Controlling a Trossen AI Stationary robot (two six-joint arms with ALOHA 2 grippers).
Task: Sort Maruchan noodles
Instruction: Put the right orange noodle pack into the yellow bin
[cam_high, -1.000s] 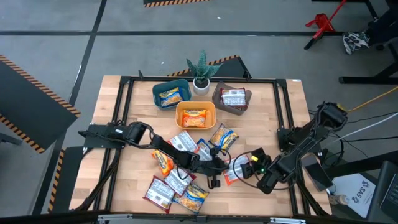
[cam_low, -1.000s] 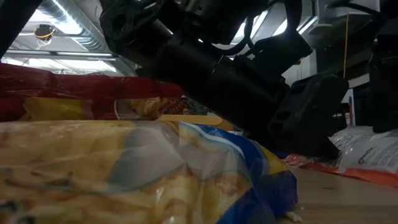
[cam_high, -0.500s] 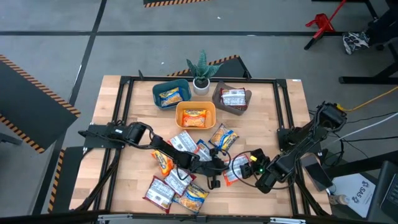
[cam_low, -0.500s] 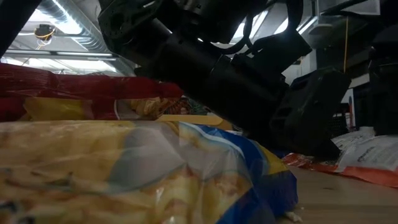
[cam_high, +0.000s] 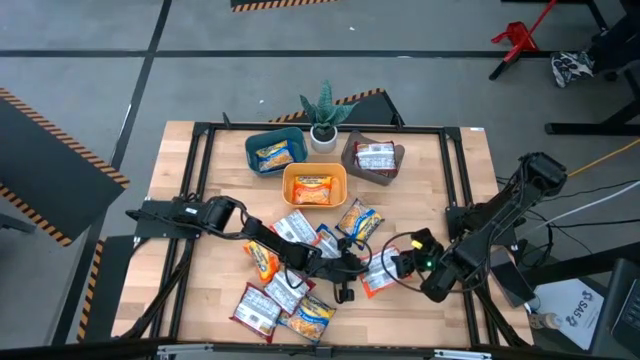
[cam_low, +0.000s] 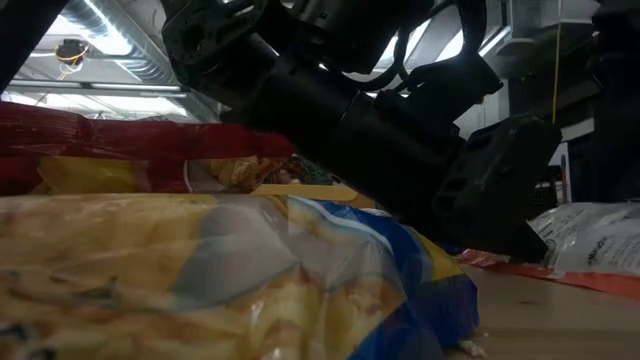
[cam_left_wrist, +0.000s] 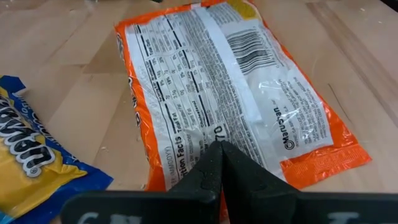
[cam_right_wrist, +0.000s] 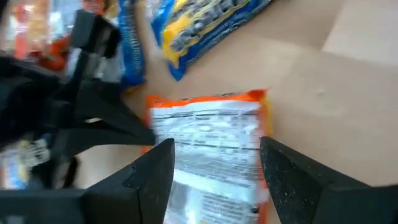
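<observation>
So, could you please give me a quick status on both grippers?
Left gripper shut, tips at orange packet. Right gripper open, straddling same packet, nothing gripped. Left arm close alongside.

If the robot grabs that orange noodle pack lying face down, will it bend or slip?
Probably slippery: the orange pack has shiny plastic wrap. It lies flat and thin on the table, so the edges likely flop while the middle stays stiff. It shouldn't roll.

Three bins (cam_high: 314, 186) each hold one noodle packet (cam_high: 314, 189); about eight more packets lie on the table (cam_high: 180, 165).
</observation>
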